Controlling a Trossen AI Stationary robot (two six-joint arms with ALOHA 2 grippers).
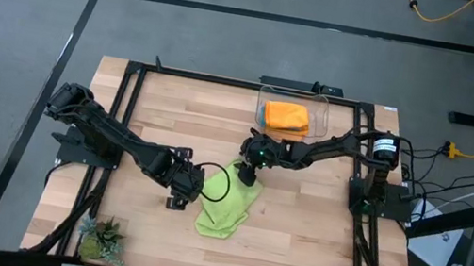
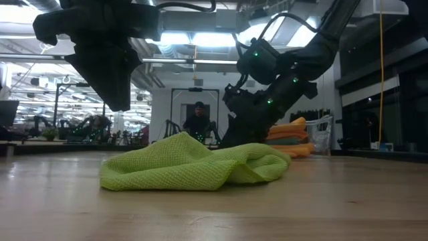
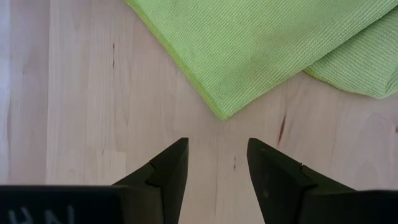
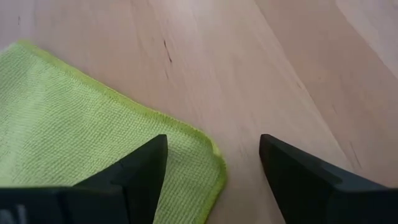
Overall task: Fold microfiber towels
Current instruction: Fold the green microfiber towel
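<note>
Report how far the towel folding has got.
Done: an orange towel lies folded in the clear bin, with more folded cloth stacked under it in the low view. In hand: the lime green towel lies rumpled on the table; the left hand and the right hand hover open at two of its corners, neither gripping. Left: fold the green towel and put it away.

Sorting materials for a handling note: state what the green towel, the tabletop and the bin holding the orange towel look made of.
Green towel: soft knitted microfiber, matte, fine ribbed weave visible.
Tabletop: pale wood planks, smooth, grain and seams show.
Bin: probably clear plastic; the orange towel shows through.
</note>
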